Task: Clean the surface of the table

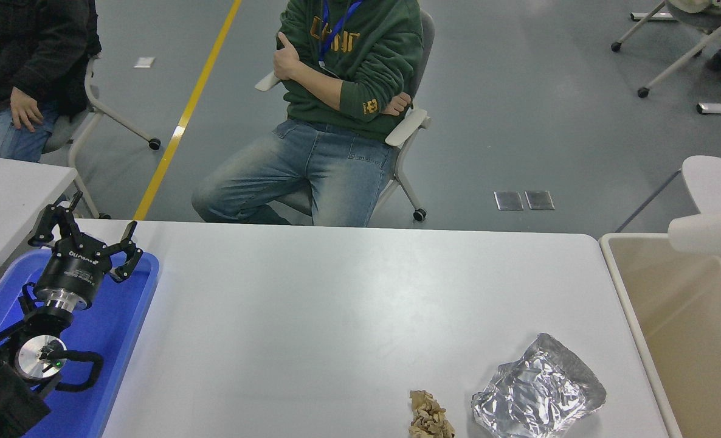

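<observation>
The table surface [336,304] is a wide white-grey top filling the middle of the head view. On its near right lie a crumpled sheet of silver foil [537,389] and, just left of it, a small wad of brown paper [430,417]. A white paper cup [710,234], blurred and lying sideways, hangs over the far end of the beige bin [689,340] at the right edge. What holds the cup is cut off by the picture edge, and the right gripper is out of view. My left gripper [87,234] is parked open over the blue tray [123,328] at the lower left.
A person in a green sweatshirt [348,67] sits on a chair beyond the table's far edge, arms crossed. Another person [20,67] sits at the top left. A smaller white table [8,188] stands at the left, and a round white one [716,176] behind the bin.
</observation>
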You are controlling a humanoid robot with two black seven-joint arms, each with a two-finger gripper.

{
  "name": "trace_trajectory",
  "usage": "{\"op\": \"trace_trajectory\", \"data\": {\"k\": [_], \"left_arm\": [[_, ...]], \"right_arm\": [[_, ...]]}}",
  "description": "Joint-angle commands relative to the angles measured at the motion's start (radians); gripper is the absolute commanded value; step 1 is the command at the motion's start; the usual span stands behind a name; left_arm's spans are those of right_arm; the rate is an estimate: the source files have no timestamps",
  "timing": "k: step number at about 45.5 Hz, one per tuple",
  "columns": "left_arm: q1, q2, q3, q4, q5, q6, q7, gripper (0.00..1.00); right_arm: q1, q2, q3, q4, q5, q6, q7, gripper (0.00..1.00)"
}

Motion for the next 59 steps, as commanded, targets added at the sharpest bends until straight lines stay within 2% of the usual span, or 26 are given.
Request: {"op": "trace_trajectory", "data": {"k": [1,12,25,46,59], "left_arm": [[0.0,0.0,0.0,0.0,0.0,0.0,0.0,1.0],[0.0,0.0,0.0,0.0,0.0,0.0,0.0,1.0],[0.0,0.0,0.0,0.0,0.0,0.0,0.0,1.0],[0.0,0.0,0.0,0.0,0.0,0.0,0.0,1.0],[0.0,0.0,0.0,0.0,0.0,0.0,0.0,1.0]], "right_arm": [[-0.151,0.147,0.001,-0.218,0.112,-0.052,-0.007,0.0],[-0.28,0.319,0.003,-0.432,0.214,-0.106,-0.041,0.0],[-0.386,0.477,0.004,-0.627,0.343,-0.164,-0.133,0.0],[-0.446,0.57,0.088,-0.653,0.405,-0.268,-0.332,0.0],[-0.452,0.629,0.185,-0.665,0.405,-0.276,-0.455,0.0]]}}
